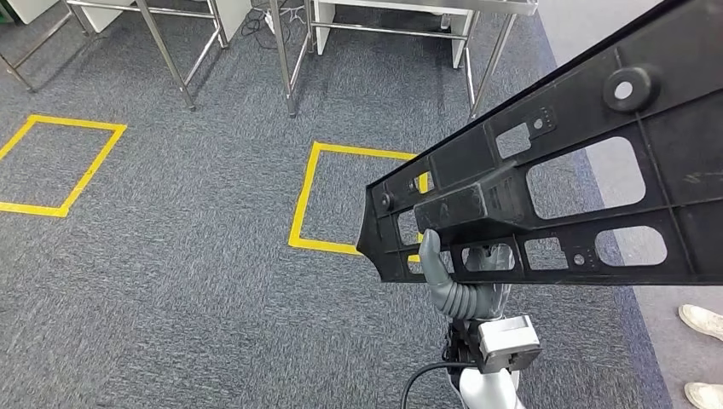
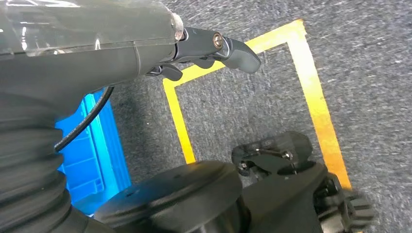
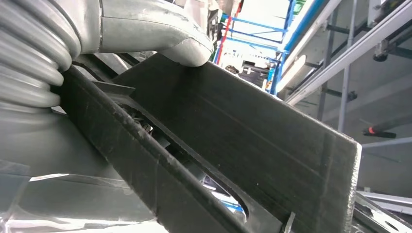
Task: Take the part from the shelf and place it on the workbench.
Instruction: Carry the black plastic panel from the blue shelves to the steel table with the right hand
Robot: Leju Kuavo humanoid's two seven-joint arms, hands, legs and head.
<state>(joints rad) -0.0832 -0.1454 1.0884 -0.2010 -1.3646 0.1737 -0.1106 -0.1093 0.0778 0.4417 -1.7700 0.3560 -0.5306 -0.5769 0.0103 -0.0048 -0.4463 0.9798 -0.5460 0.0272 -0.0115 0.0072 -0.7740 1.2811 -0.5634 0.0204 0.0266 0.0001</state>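
Observation:
A long black plastic part [image 1: 580,170] with cut-out windows and ribs runs from the middle of the head view up to the top right corner, held above the carpet. My right hand [image 1: 456,273] grips its lower left end from below, thumb up against the face. In the right wrist view the grey thumb [image 3: 160,34] presses on the part's flat edge [image 3: 243,141]. My left hand [image 2: 214,46] hangs over the floor with its dark fingers loosely apart and nothing in them.
Grey carpet carries yellow tape squares [image 1: 304,196] [image 1: 81,123]. Metal frame legs [image 1: 166,56] stand along the far side. A person's light shoes [image 1: 703,319] are at the right edge. A blue crate [image 2: 90,155] sits on the floor near my left arm.

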